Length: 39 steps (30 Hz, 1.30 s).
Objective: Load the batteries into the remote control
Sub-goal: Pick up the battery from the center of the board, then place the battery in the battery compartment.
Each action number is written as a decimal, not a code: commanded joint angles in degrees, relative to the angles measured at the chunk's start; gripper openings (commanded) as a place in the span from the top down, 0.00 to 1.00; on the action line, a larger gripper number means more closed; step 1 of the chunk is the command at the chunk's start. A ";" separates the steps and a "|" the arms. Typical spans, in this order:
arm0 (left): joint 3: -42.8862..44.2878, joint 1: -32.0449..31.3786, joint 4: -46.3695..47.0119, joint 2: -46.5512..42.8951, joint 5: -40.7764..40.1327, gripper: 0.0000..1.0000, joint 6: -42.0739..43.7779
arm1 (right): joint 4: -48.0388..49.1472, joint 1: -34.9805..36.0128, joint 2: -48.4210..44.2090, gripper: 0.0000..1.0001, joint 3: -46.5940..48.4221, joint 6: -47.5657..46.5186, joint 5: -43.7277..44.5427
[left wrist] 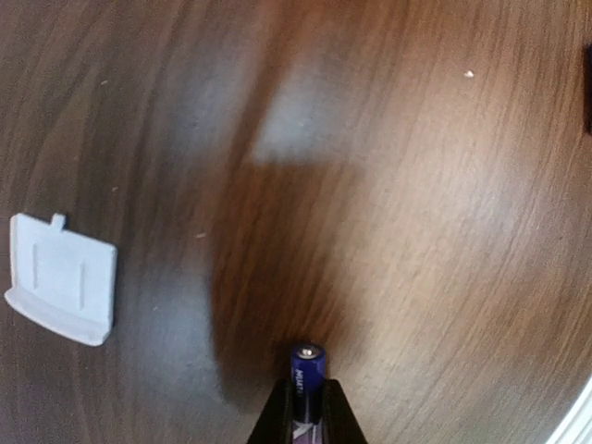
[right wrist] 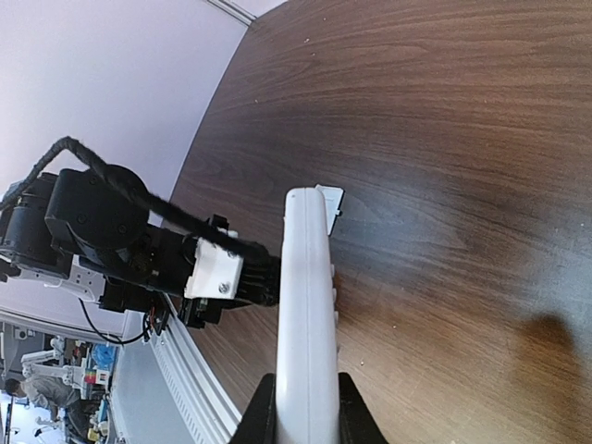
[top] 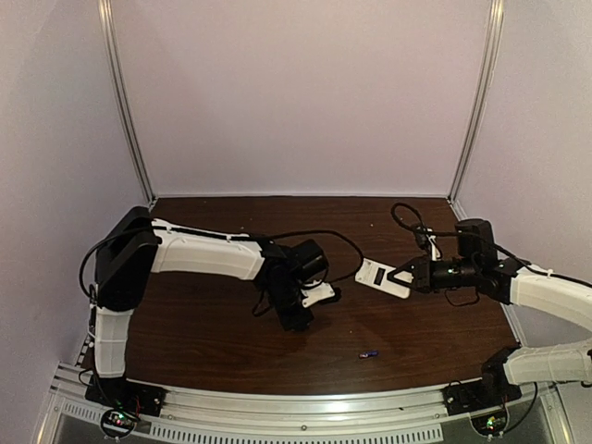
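Note:
My right gripper (top: 407,275) is shut on the white remote control (top: 383,277) and holds it above the table at the right. In the right wrist view the remote (right wrist: 305,305) is seen edge-on between the jaws of this gripper (right wrist: 305,402), buttons to the right. My left gripper (top: 298,319) is shut on one purple-blue battery (left wrist: 308,368), which stands out past the fingertips of this gripper (left wrist: 308,398) over bare wood. The second battery (top: 369,353) lies on the table near the front, between the arms.
The thin white cover piece (left wrist: 63,277) lies flat on the wooden table (top: 213,324), beside my left gripper; it also shows past the remote's tip (right wrist: 331,198). A metal rail (top: 305,407) runs along the front edge.

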 commanded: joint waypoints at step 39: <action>-18.66 -0.72 49.58 -21.51 -10.52 1.00 -20.81 | 31.49 15.54 7.81 1.00 -4.09 24.94 3.91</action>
